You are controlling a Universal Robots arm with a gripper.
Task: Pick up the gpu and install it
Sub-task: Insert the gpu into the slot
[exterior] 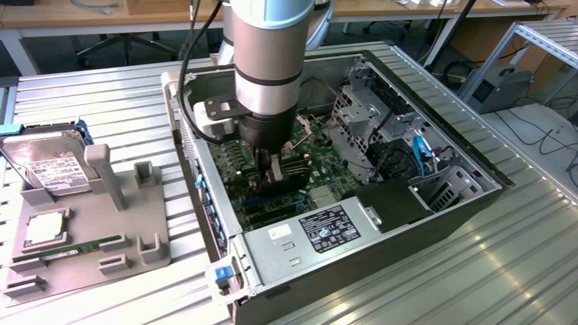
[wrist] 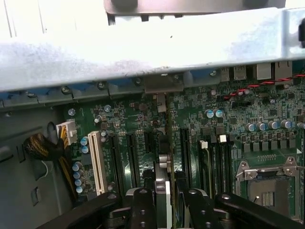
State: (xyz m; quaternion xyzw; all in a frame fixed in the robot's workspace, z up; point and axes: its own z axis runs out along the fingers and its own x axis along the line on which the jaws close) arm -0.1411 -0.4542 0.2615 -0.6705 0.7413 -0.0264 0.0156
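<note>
The claw [wrist: 164,200] grips the thin flat gpu [wrist: 162,167] edge-on above the green motherboard [wrist: 267,124].

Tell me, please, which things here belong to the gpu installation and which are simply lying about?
Belonging to the job:
- gpu, held on edge by the gripper
- motherboard with its slots
- computer case

Lying about:
- hard drive on the grey holder
- green memory stick in that holder
- processor on the holder
</note>
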